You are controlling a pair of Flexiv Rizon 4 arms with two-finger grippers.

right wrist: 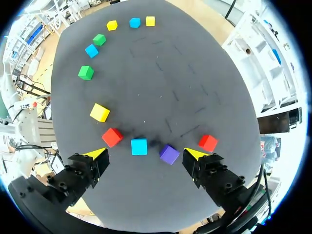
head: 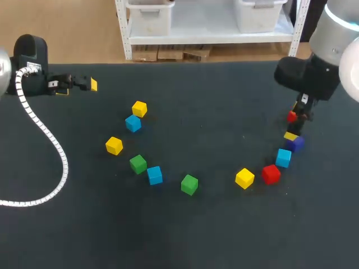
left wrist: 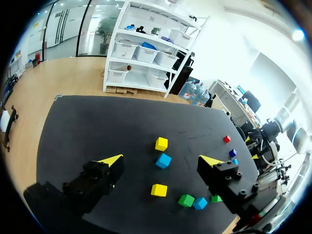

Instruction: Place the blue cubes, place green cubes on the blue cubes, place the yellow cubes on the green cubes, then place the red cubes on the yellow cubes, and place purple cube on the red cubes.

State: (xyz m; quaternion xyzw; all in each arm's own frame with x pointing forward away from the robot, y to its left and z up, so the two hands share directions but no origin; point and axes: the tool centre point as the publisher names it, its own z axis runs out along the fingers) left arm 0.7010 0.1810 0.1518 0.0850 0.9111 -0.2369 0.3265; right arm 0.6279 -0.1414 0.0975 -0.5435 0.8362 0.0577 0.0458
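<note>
Black matte table top (head: 67, 241) carries eleven small solid-colour cubes in a loose arc, from left to right:

- rear yellow cube (head: 139, 109), just beside rear blue cube (head: 133, 123)
- left yellow cube (head: 114, 145)
- left green cube (head: 138, 163), just beside middle blue cube (head: 154, 175)
- middle green cube (head: 189, 184)
- right yellow cube (head: 244, 178)
- front red cube (head: 271, 174)
- right blue cube (head: 283, 157)
- purple cube (head: 297, 144)
- rear red cube (right wrist: 208, 143)

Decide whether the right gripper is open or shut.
Open. The right wrist view shows the right gripper with yellow fingers far apart, holding nothing; a blue cube and the purple cube lie loose ahead.

Bright even light; faint shadows under cubes (head: 189, 184).
</note>
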